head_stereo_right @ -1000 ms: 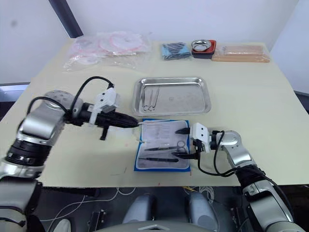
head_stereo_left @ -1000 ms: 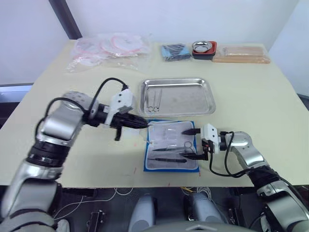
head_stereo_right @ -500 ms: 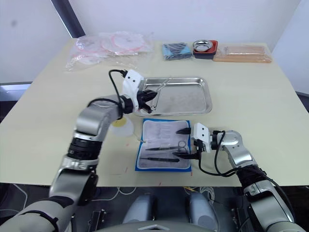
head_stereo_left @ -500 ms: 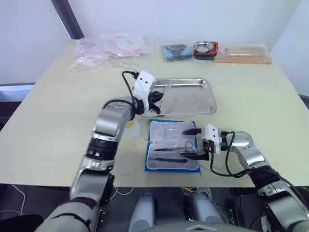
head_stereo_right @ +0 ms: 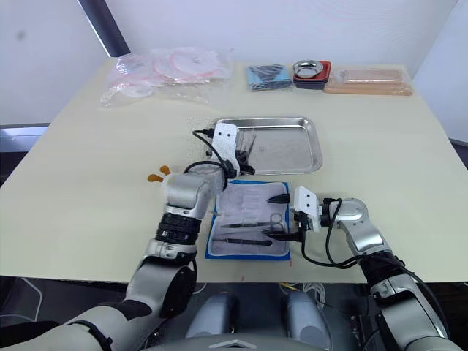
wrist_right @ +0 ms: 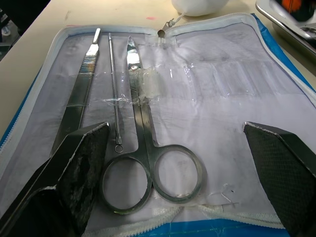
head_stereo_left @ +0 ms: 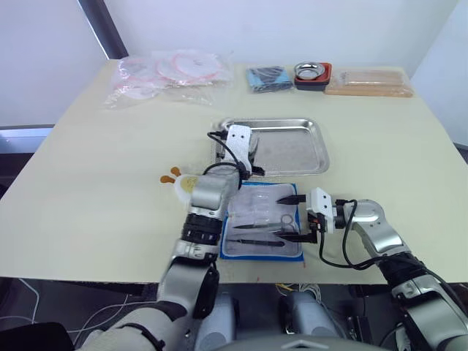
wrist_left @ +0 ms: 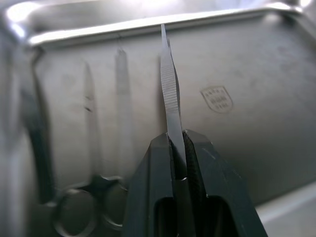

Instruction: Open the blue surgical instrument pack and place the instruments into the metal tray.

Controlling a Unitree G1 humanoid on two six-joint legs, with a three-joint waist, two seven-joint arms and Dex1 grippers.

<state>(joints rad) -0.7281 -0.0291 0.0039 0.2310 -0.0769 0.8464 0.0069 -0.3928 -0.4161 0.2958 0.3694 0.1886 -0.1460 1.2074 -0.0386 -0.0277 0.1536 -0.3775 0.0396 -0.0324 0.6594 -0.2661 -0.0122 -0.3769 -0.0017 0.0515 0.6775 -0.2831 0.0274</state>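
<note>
The blue surgical instrument pack lies open just in front of the metal tray. Its whitish lining holds scissors, a flat scalpel handle and a thin probe. My left gripper hangs over the tray's left part, shut on slim ridged tweezers that point down at the tray floor. Blurred scissors lie in the tray under it. My right gripper stands open at the pack's right edge, its fingers either side of the scissors' rings with nothing held.
Along the far edge lie clear bags of pink tubing, a dark blue folded bundle, a small round metal bowl on a red base and a flat tan pack. A small white and orange object sits left of the pack.
My left gripper has carried the tweezers from the pack's upper left corner to above the tray's left part. The right gripper has stayed put.
</note>
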